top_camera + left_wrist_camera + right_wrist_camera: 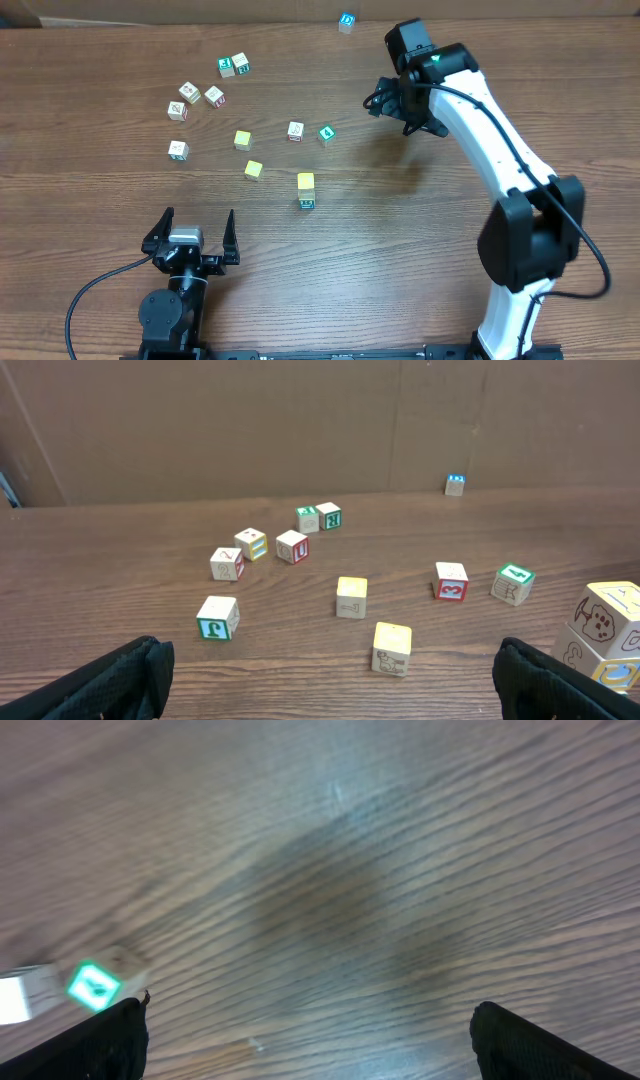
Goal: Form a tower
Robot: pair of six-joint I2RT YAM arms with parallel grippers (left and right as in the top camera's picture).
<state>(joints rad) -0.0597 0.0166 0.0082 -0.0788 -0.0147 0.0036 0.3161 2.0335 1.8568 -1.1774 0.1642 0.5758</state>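
The tower (pixel 305 190) stands mid-table as a short stack, a yellow cube on top of a teal-printed one. It also shows at the right edge of the left wrist view as the tower (pixel 604 637), with pictured faces. My left gripper (pixel 190 232) rests near the front edge, left of the stack, open and empty; its fingers frame the left gripper (pixel 335 685) view. My right gripper (pixel 402 106) hovers at the back right, open, with nothing between its jaws. In its own view the right gripper (pixel 310 1040) looks down on bare wood.
Loose cubes lie scattered: two yellow (pixel 242 139) (pixel 253 169), a white-red one (pixel 295 131), a teal one (pixel 326 133), several white ones (pixel 189 92) at the left. A blue cube (pixel 346 21) sits at the far edge. A teal cube (pixel 95 986) shows blurred.
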